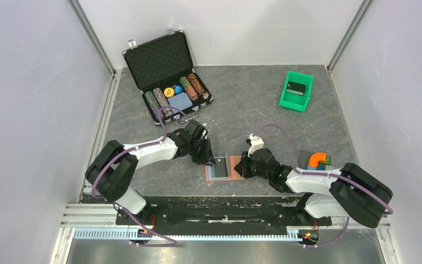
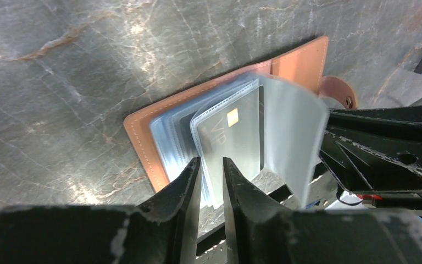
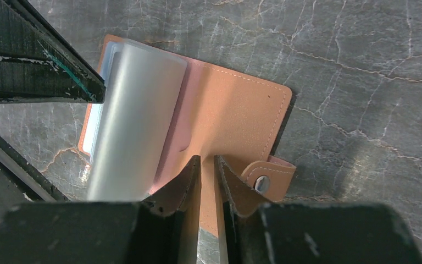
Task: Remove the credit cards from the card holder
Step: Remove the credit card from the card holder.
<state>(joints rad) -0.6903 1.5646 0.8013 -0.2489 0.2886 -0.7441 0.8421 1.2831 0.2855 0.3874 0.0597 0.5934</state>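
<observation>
**Top external and wrist views: holder open, cards not yet out**

Table (image 1: 264, 115) carries a black chip case (image 1: 162, 60) at far left and a green bin (image 1: 295, 91) at far right; neither concerns the job. The card holder (image 1: 235, 166) lies open and flat near the arm bases, between the two grippers.

Right gripper (image 3: 207, 159) is shut over the face of the bare brown cover, just beside the snap tab (image 3: 266, 176). Left gripper (image 2: 211, 162) has its fingers drawn close about the lower edge of the clear sleeves (image 2: 291, 137). Whether the pads actually bite cannot be told, as that edge is hidden. Credit cards (image 2: 236, 143) sit inside the sleeves, the front one dark grey.

Handling, as judged: the cards are light, stiff and slick. The sleeves are soft and floppy, and one stands curled. Take a card by whichever edge shows at the sleeve mouth and draw it along the sleeve with the cover pinned. The risk is pinching sleeve and card together.

Writing: "VIP" on the front card, beside a gold chip (image 2: 232, 116). No other lettering is legible.
</observation>
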